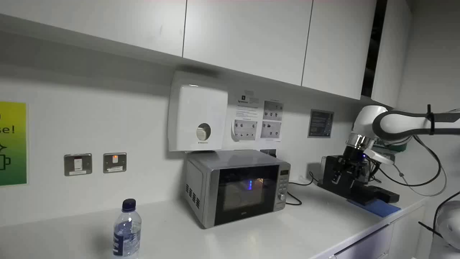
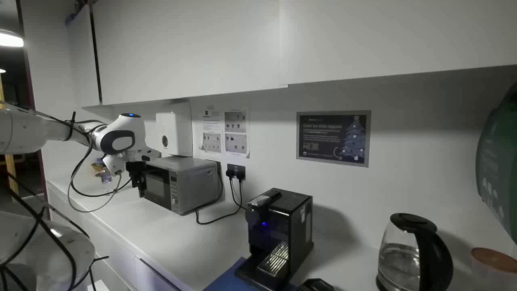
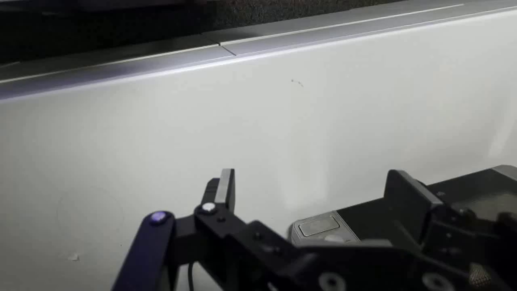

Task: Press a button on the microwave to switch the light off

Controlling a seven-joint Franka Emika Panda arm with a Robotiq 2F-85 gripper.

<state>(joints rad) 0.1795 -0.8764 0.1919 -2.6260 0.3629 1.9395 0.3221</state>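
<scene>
silver-grey boxy microwave on glossy white countertop, small blue-violet light showing in its dark glass door, black two-fingered metal gripper above countertop in front of microwave, jaws wide apart

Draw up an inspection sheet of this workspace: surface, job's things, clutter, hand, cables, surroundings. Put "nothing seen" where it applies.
Surface: white worktop, a few small marks on it in the wrist view.
Job's things: microwave, shut; blue-violet light showing in its dark window.
Clutter: bottle, kettle, coffee machine with a blue mat at its base.
Hand: open, apart from the microwave; held item: nothing seen.
Cables: black cable on the worktop beside the microwave; two plugs in the wall socket; grey cable hanging in a loop from the arm.
Surroundings: white cupboards above; white wall unit and notices.
</scene>
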